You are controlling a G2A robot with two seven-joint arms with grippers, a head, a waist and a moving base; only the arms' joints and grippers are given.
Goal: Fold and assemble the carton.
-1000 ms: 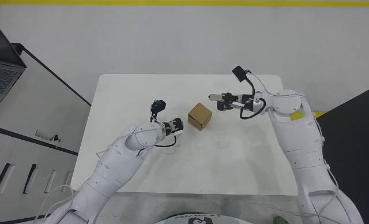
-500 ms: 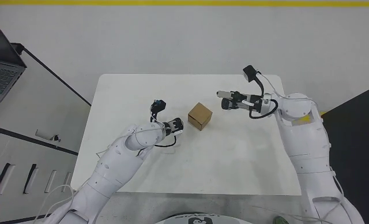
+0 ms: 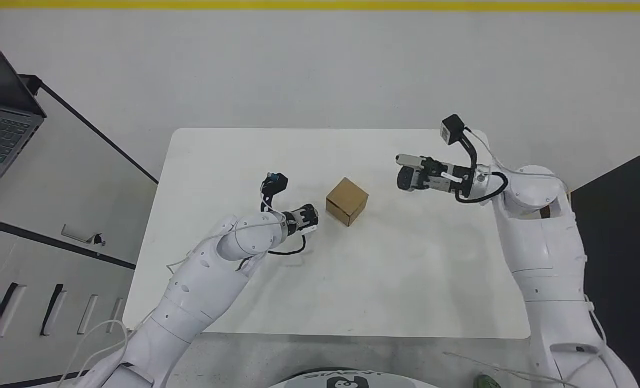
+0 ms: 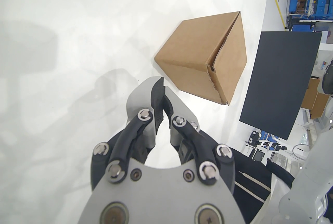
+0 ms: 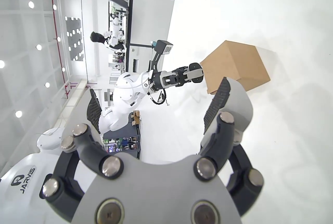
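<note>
carton [image 3: 346, 201]: mid-table [image 3: 420, 278], closed cube, visible flaps down.
left gripper [image 4: 161, 89]: just beside the carton, jaws nearly pinched together, holding nothing.
right gripper [image 3: 402, 174]: apart on the carton's other side, jaws spread wide, empty.
step: likely the final seam press.
how: push flat on the seam and brace the opposite wall, since a light box probably skids.
material: matte brown corrugated board, crisp creases, ragged seam corner; tabletop white and smooth.
</note>
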